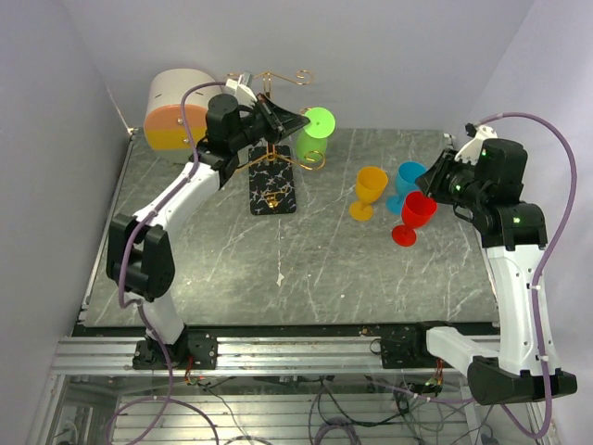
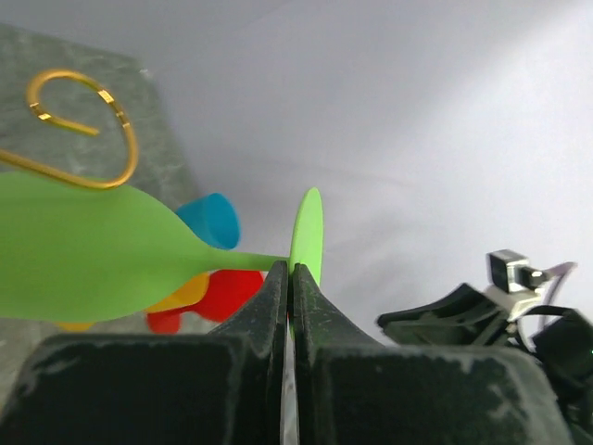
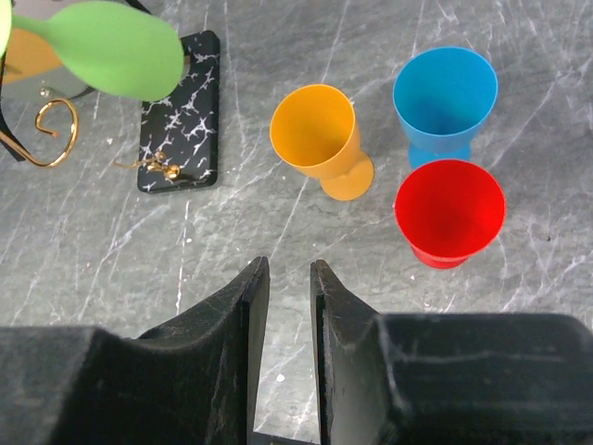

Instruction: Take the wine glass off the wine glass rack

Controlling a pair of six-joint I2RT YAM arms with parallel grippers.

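Removal of the green wine glass from the rack. The left hand is clamped on the rim of the glass's foot, the stem and bowl lying sideways from it. The thin disc offers a firm pinch that the round bowl would not. The glass is held in the air just beside a curled gold arm. No wire shows around its stem, so it is probably already free of the hook. The right hand, fingers narrowly apart and holding nothing, hovers over the counter near the orange cup, blue cup and red cup, clear of the left arm's path.
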